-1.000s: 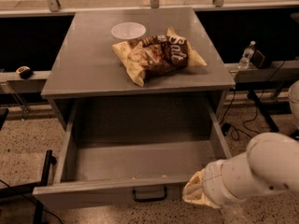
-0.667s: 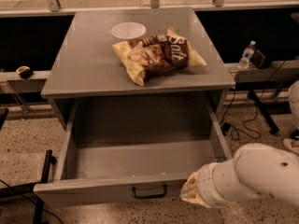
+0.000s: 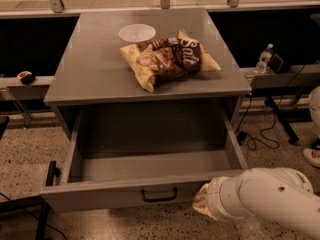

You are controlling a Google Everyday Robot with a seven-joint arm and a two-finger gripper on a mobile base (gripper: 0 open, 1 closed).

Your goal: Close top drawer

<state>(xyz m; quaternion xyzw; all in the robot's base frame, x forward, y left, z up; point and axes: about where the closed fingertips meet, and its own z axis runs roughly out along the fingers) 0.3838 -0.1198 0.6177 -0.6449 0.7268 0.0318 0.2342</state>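
Contact cannot be confirmed, but the tool (image 3: 199,205) sits right at the lower right end of the front of the top drawer (image 3: 100,196), its tan-covered tip pointing left toward that panel. Whether the tool is released or clenched cannot be told, since only its covered end shows. Behind it, to the right, the rounded white arm (image 3: 272,196) runs off toward the bottom right corner of the view.

The top drawer stands pulled far out from the grey cabinet, its plain grey inside open to view above and to the left of the tool. Its small black bar handle (image 3: 159,194) is just left of the tool, at about the same height, in the middle of the flat front.

Well above the tool, the cabinet's flat grey surface (image 3: 85,74) carries a crumpled brown and yellow chip bag (image 3: 167,59), and just beyond the bag, touching or nearly touching its upper left edge, lies a round white lid (image 3: 137,32). Far up and to the right of the tool, a clear water bottle (image 3: 263,59) stands upright on a low ledge beside the cabinet.
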